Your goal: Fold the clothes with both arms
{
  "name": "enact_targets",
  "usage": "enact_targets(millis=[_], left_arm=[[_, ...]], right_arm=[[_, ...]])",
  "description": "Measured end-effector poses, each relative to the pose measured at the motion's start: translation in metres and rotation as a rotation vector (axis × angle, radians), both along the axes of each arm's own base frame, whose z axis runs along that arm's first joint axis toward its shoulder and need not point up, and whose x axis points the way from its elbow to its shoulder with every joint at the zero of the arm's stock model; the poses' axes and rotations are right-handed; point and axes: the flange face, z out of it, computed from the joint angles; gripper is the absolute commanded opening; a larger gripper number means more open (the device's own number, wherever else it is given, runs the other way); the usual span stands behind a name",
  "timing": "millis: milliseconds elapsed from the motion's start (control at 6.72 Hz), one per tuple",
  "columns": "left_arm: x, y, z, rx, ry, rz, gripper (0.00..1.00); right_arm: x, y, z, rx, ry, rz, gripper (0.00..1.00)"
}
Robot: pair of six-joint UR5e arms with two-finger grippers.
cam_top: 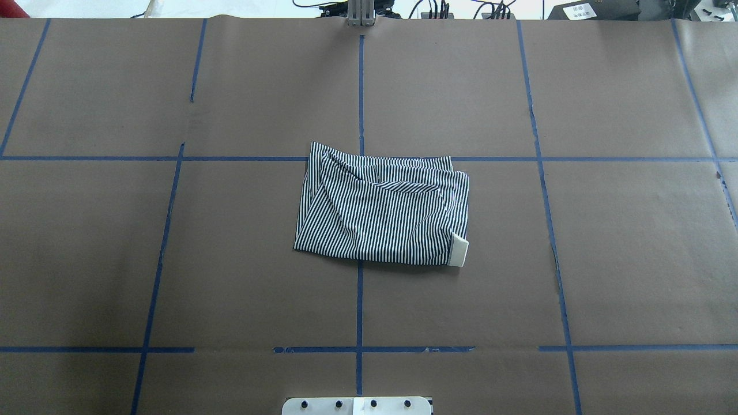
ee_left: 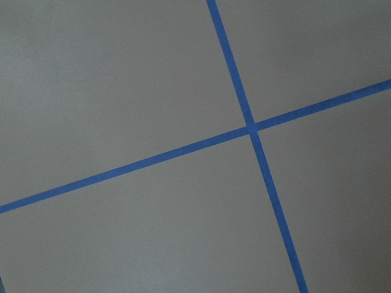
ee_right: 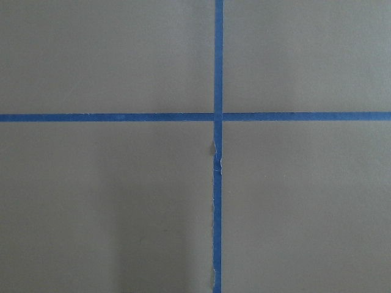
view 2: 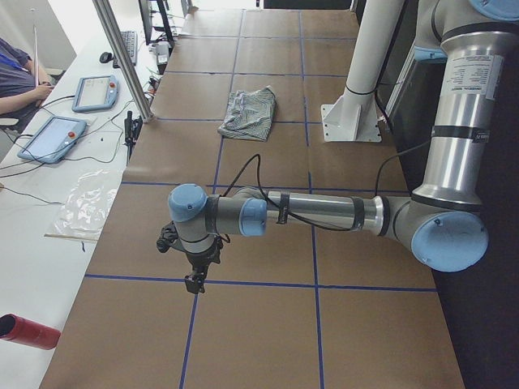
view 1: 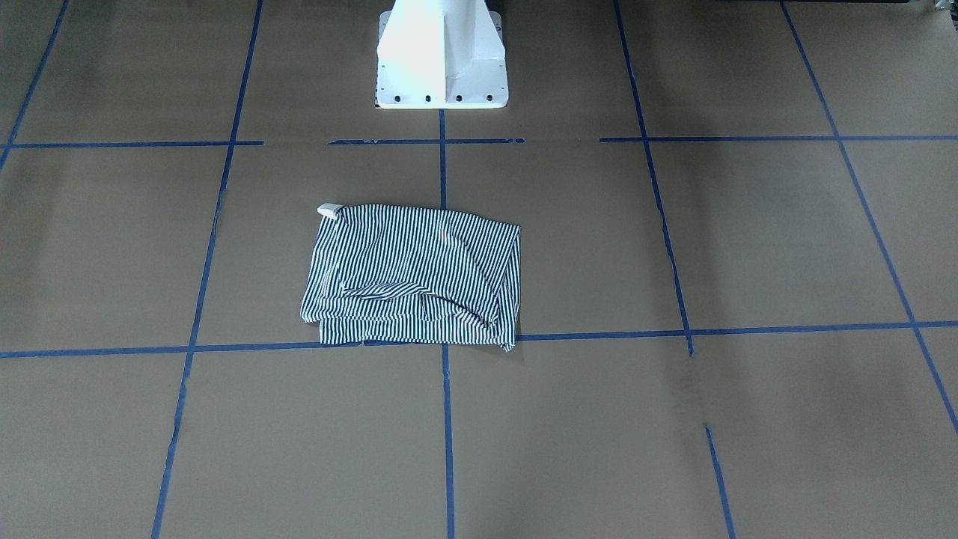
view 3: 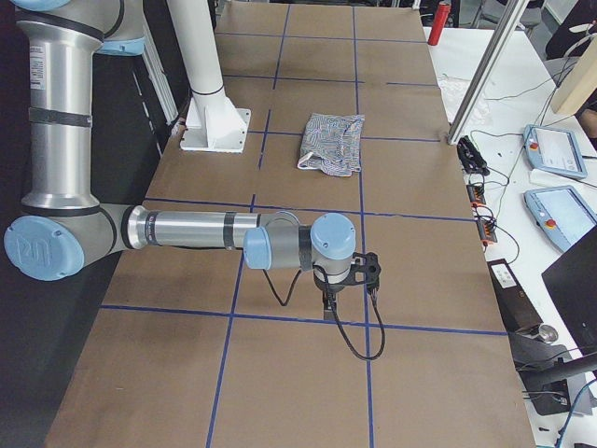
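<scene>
The folded striped polo shirt [cam_top: 380, 210] lies on the table [cam_top: 634, 259]. The left gripper [view 2: 195, 279] and right gripper [view 3: 328, 303] hover well apart from it; their jaw opening cannot be determined.

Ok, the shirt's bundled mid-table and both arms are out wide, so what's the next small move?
Probably swing the right hand in toward the shirt. It lies in a rough rectangle, but a cream tab sticks out at its near right corner, and that hand hangs far out at the table's end.
</scene>
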Motion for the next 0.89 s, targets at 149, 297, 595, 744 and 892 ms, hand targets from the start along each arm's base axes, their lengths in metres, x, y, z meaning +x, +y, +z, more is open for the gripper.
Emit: enact_targets(millis=[149,297,595,744,892], left_arm=[[0.0,0.0,0.001,-0.005,0.001,-0.004,1.0],[0.0,0.0,0.001,-0.031,0.006,-0.035,1.0],[0.003,0.006,0.005,-0.107,0.047,-0.115,1.0],[0.004,0.01,0.008,-0.121,0.057,-0.124,1.0],[0.004,0.011,0.009,-0.125,0.06,-0.126,1.0]], right_arm=[[0.0,0.0,0.001,-0.002,0.001,0.001,1.0],[0.0,0.001,0.001,-0.003,0.002,0.001,1.0],[0.0,0.001,0.003,-0.006,0.003,0.001,1.0],[0.0,0.002,0.004,-0.007,0.003,0.001,1.0],[0.0,0.003,0.005,-0.008,0.002,0.001,1.0]])
